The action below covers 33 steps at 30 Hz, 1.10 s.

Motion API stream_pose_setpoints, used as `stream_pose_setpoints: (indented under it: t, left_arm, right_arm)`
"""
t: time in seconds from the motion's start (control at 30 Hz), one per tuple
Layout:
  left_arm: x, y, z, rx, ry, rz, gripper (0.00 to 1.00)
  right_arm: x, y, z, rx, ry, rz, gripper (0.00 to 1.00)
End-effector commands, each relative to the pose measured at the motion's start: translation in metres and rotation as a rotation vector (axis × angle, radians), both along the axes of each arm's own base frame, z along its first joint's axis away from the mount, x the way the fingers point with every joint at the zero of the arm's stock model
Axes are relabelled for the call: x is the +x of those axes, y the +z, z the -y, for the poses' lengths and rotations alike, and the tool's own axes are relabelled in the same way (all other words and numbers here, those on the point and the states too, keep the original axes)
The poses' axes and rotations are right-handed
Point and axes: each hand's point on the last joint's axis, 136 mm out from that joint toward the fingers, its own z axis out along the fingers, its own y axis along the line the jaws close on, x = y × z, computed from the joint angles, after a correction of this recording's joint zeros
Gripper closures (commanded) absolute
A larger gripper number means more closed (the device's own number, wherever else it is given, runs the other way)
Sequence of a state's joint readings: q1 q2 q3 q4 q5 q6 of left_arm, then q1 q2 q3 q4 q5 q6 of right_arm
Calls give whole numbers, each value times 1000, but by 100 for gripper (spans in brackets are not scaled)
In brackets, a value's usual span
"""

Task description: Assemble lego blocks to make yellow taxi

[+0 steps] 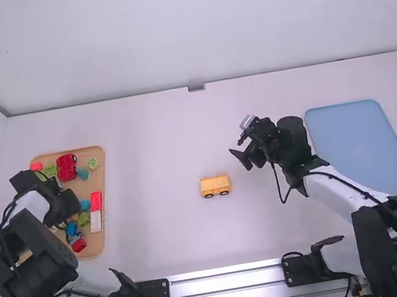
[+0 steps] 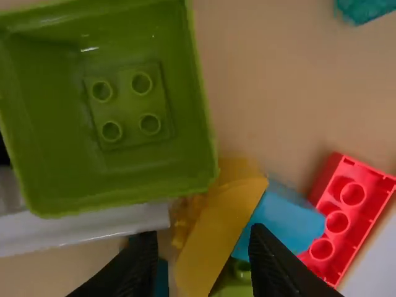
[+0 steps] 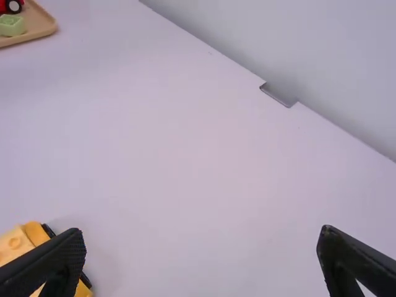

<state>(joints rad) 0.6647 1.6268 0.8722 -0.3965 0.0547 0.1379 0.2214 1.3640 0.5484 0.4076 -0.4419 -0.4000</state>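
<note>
Yellow taxi: a small yellow toy car body (image 1: pixel 215 185) with black wheels stands on the white table (image 1: pixel 176 237), around its middle, between the two arms.
Left gripper: it (image 1: pixel 63 207) is over the wooden tray (image 1: pixel 98 178) at the left. Its jaws are apart; in the left wrist view a yellow sloped block (image 2: pixel 213 238) shows between the fingers, not clamped.
Right gripper: it (image 1: pixel 238 148) is to the right of the car and a little farther off, well apart from it. Its jaws are wide open and hold nothing.
Wooden tray: a red toy car (image 1: pixel 66 167) sits toward the far end; a red block (image 1: pixel 96 201) and a white block (image 1: pixel 96 221) lie along the right side.
Beside the sloped block: the left wrist view shows a green open box (image 2: pixel 111 124) and a light blue block (image 2: pixel 284 216).
Blue tray: it (image 1: pixel 359 143) lies at the table's right.
</note>
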Motion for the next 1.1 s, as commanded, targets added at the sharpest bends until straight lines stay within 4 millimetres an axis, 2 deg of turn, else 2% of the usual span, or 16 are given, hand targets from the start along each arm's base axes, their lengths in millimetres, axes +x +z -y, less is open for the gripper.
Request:
stream_pose_setpoints:
  t: [0.0,0.07,0.17,0.37,0.57,0.77,1.07]
  left_arm:
    - [-4,-8,3,-3,-38,-15,61]
    - [-5,-12,4,2,-39,-13,61]
    - [-10,-15,2,18,-31,-31,67]
    - [-16,-17,3,22,-37,-59,69]
    - [-17,-17,8,-9,-45,-65,60]
    - [-17,-16,7,-3,-53,-67,60]
    - [-19,-27,9,12,-49,-49,59]
  right_arm:
    - [-2,4,-1,12,1,5,1]
    - [-2,4,-1,12,2,6,1]
    - [-1,5,0,13,0,6,1]
    - [-1,5,0,12,-2,10,2]
    - [-1,6,-1,13,0,13,1]
    - [-1,6,-1,13,-1,12,1]
    - [-1,6,-1,13,0,13,1]
